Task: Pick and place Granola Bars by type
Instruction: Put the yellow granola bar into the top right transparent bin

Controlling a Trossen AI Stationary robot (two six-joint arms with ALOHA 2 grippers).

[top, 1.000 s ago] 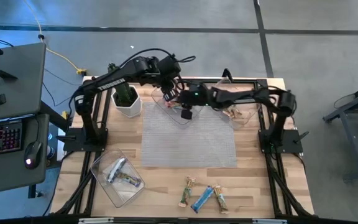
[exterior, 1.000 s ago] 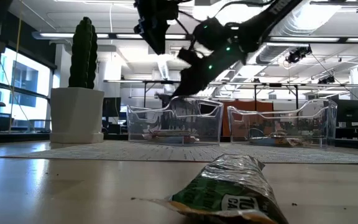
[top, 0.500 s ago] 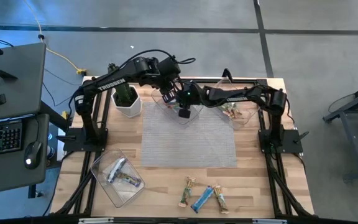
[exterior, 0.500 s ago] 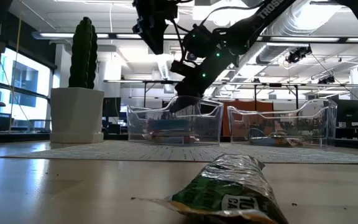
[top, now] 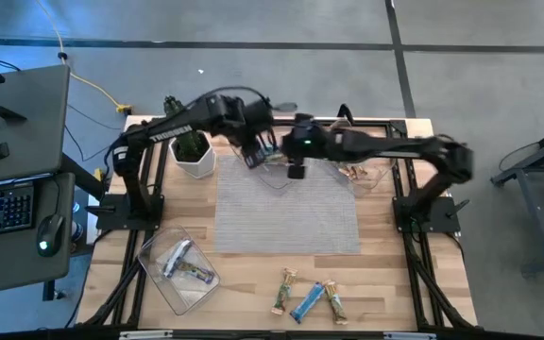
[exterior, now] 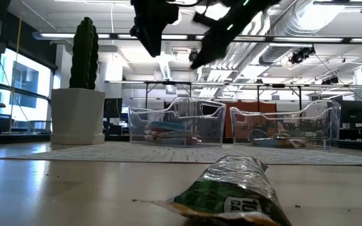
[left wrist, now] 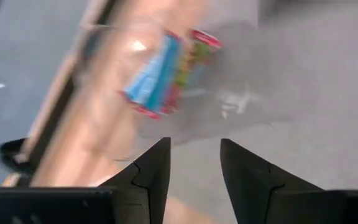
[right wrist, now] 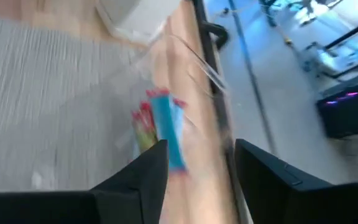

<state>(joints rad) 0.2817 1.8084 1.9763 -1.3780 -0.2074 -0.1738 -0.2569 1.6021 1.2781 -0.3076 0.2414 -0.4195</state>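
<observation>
A clear tray (top: 274, 175) at the far middle of the table holds a blue Granola Bar (left wrist: 151, 78) (right wrist: 169, 134) lying flat beside red-ended ones (left wrist: 188, 62). My right gripper (right wrist: 197, 146) (top: 296, 172) hangs open and empty above this tray. My left gripper (left wrist: 194, 143) (top: 256, 154) hovers open and empty just left of it, also above the tray. Three more bars (top: 307, 300) lie at the near edge; a green one (exterior: 231, 191) fills the low view's foreground.
A second clear tray (top: 368, 177) at the far right holds tan bars (top: 352, 172). A third tray (top: 159, 274) at the near left holds silver ones. A cactus in a white pot (top: 192, 151) stands at the far left. A grey mat (top: 286, 217) covers the middle.
My right gripper dipped into the far middle tray, then rose clear of it and drew slightly toward the right. A blue bar that was not in that tray a second ago now lies there. My left gripper has drifted slightly toward the near edge.
</observation>
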